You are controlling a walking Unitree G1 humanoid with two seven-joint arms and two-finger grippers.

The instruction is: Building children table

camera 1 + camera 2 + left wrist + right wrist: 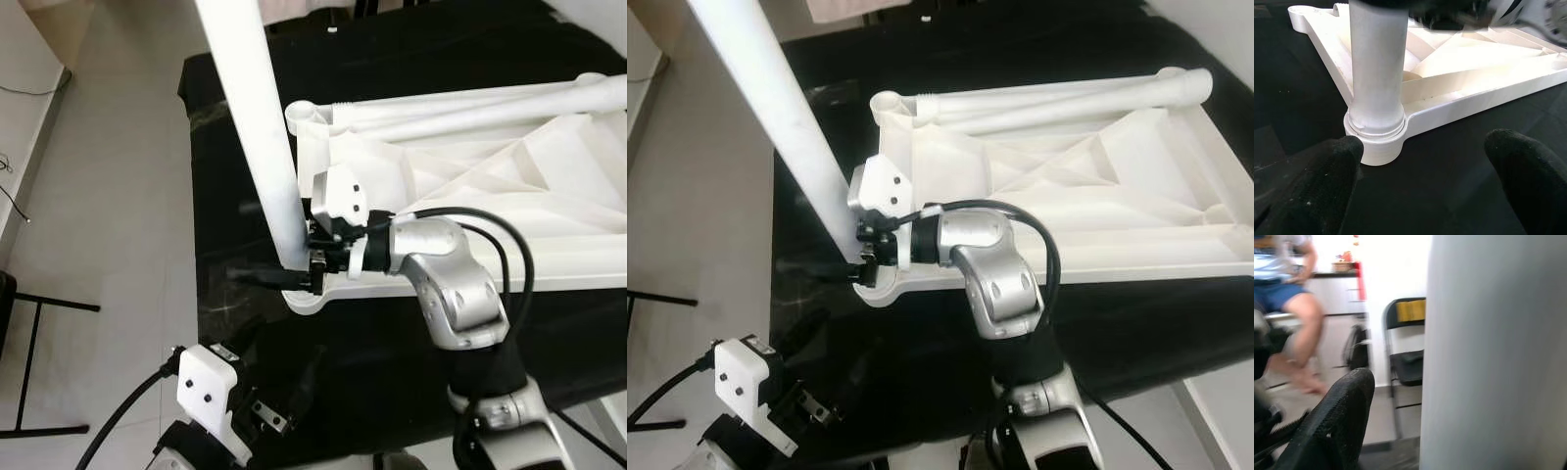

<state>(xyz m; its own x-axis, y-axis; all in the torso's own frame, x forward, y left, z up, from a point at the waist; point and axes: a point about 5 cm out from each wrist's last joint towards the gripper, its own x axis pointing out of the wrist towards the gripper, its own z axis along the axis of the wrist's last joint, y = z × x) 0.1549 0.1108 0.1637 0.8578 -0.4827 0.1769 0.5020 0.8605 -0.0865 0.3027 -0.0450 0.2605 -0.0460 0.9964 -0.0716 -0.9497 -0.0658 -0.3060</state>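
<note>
The white children's table top [470,186] lies upside down on a black cloth. A white table leg [257,117] stands upright in the socket at its near left corner [1376,147]. My right gripper [299,266] is open at the leg just above the socket, and one finger [1332,426] shows beside the leg [1493,352]. My left gripper [1420,186] is open and low over the cloth just in front of that corner, its fingertips [1317,191] apart and not touching the socket. Another white leg [470,103] lies along the top's far edge.
The black cloth [225,196] ends at the left, where light floor [108,245] begins. A black metal stand [29,362] is on the floor at the far left. Beyond the leg, a seated person [1293,308] and a black folding chair [1405,347] are in the room.
</note>
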